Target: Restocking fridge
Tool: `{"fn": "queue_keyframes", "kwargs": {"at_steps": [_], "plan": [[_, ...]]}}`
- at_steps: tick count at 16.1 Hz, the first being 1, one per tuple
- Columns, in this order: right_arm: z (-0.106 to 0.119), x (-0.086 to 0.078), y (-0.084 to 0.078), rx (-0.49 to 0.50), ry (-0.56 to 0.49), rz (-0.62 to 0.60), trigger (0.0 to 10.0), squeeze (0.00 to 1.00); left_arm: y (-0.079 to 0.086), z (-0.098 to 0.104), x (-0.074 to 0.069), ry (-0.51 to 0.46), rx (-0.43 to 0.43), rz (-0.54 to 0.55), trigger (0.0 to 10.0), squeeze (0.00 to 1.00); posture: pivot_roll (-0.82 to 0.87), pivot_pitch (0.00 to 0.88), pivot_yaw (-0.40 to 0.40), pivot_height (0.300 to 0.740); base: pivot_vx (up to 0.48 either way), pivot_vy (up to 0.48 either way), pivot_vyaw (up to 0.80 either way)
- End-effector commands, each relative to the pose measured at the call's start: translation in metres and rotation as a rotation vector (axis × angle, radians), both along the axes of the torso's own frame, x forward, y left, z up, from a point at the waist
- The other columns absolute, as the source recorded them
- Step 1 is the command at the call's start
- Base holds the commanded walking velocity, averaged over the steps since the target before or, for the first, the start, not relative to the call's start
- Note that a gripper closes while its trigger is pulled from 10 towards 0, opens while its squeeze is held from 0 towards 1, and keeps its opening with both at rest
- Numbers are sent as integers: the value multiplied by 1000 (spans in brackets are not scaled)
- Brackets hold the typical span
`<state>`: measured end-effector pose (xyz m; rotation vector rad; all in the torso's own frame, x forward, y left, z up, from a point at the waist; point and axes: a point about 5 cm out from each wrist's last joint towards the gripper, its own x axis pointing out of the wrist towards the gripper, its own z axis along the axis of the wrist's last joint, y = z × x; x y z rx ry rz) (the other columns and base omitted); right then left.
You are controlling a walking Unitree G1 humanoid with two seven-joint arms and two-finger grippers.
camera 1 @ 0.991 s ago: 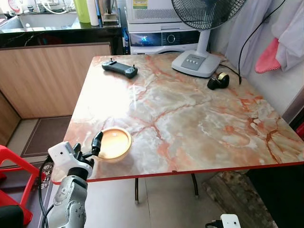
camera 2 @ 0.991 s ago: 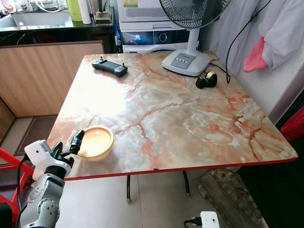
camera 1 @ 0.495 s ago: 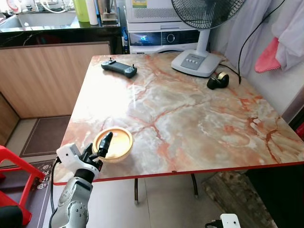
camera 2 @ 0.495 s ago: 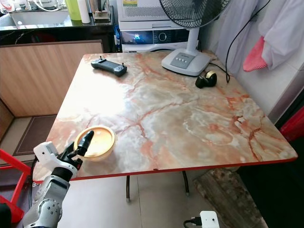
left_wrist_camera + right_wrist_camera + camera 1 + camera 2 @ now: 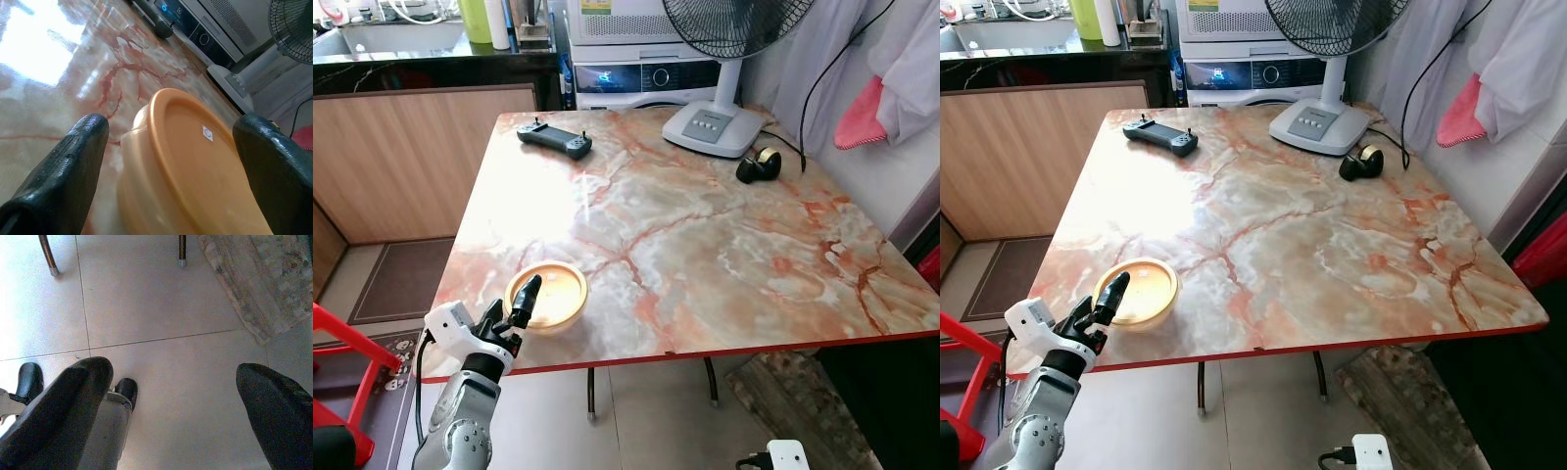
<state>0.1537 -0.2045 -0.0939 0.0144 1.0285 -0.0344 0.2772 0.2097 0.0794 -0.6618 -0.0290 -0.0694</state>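
A round orange lidded container (image 5: pixel 551 296) sits on the marble table (image 5: pixel 705 245) near its front left corner. My left gripper (image 5: pixel 517 309) reaches over the table's front edge to the container's near left side and stands open. In the left wrist view the container (image 5: pixel 195 161) lies between the two black fingers (image 5: pixel 73 161), close in, with the right finger overlapping the lid. My right gripper (image 5: pixel 176 377) hangs open over the tiled floor and holds nothing.
A black game controller (image 5: pixel 554 140) lies at the table's far left. A fan base (image 5: pixel 710 127) and a black tape dispenser (image 5: pixel 759 166) stand at the far right. A red chair (image 5: pixel 342 343) is at my left, and a wooden panel (image 5: pixel 401 166) stands beyond it.
My left gripper has moved right, from beside the container's left rim to around its near side. The view has shifted a little.
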Motion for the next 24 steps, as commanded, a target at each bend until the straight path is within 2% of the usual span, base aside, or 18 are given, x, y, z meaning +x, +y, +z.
{"fn": "queue_keyframes", "kwargs": {"at_steps": [1,9,10,11,12,13,14,24], "plan": [[0,0,-2,-7,1,12,10000,0,0,-4,3,20,-1,-18,10000,0,66,0,-44,740,0,0,0],[1,0,-5,-21,4,22,10000,0,-5,-3,21,19,0,-56,10000,0,47,0,-54,740,0,0,0],[1,0,-5,-22,5,21,10000,0,-6,-4,24,25,2,-57,9529,0,48,0,-56,740,0,0,0],[1,0,-6,-24,5,21,10000,0,-9,-5,27,38,37,-68,3725,0,44,0,-56,740,0,0,0],[1,0,-6,-29,7,25,10000,0,-11,-6,27,39,44,-83,3725,0,42,0,-58,740,0,0,0],[1,0,-7,-31,7,28,10000,0,-12,-6,28,38,39,-87,627,0,37,0,-59,740,0,0,0],[1,0,-7,-31,7,28,10000,0,-12,-6,29,35,35,-87,0,0,34,0,-58,740,0,0,0],[1,-1,-8,-32,9,36,10000,0,-13,0,34,-13,10,-71,0,0,39,0,-68,740,0,0,0]]}}
